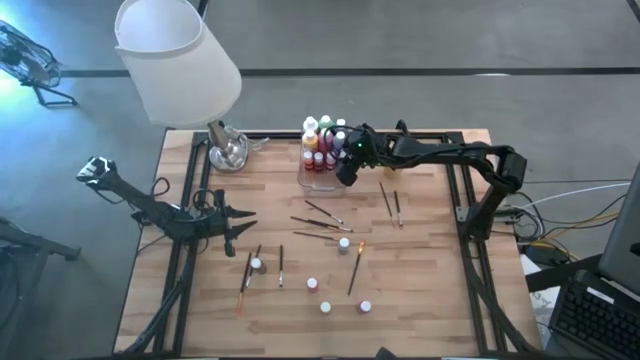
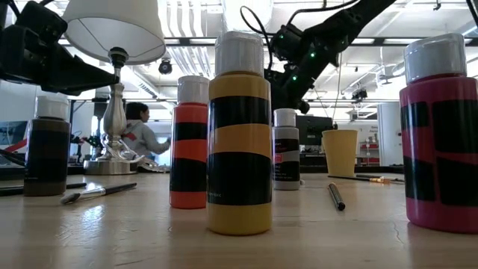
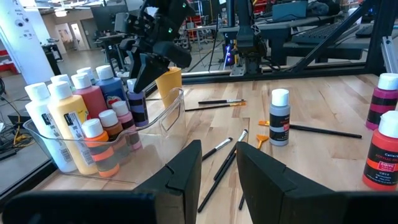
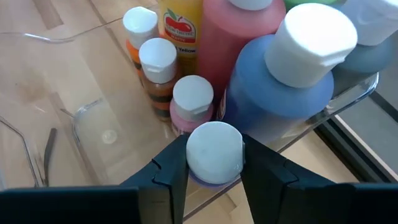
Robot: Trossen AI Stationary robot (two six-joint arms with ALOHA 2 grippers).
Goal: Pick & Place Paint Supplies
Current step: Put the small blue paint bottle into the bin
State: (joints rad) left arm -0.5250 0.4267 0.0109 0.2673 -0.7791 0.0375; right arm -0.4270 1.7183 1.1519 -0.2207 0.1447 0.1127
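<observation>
R pincer (image 4: 214, 163) gripping purple bottle (image 4: 214, 152) over clear box (image 1: 318, 180) | L pincer (image 3: 217, 165) parted, empty, raised

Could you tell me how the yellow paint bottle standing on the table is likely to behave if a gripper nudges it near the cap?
The yellow paint bottle stands tall on a narrow base, so a push near its white cap would probably tip it. Once down, its round body would likely roll. Its smooth, glossy plastic may be a little slippery between fingers.

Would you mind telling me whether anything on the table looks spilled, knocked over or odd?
Nothing looks spilled or damaged. Brushes lie scattered at all angles, while loose bottles stand upright. The right pincer holds a bottle over the box, and the left pincer waits.
</observation>
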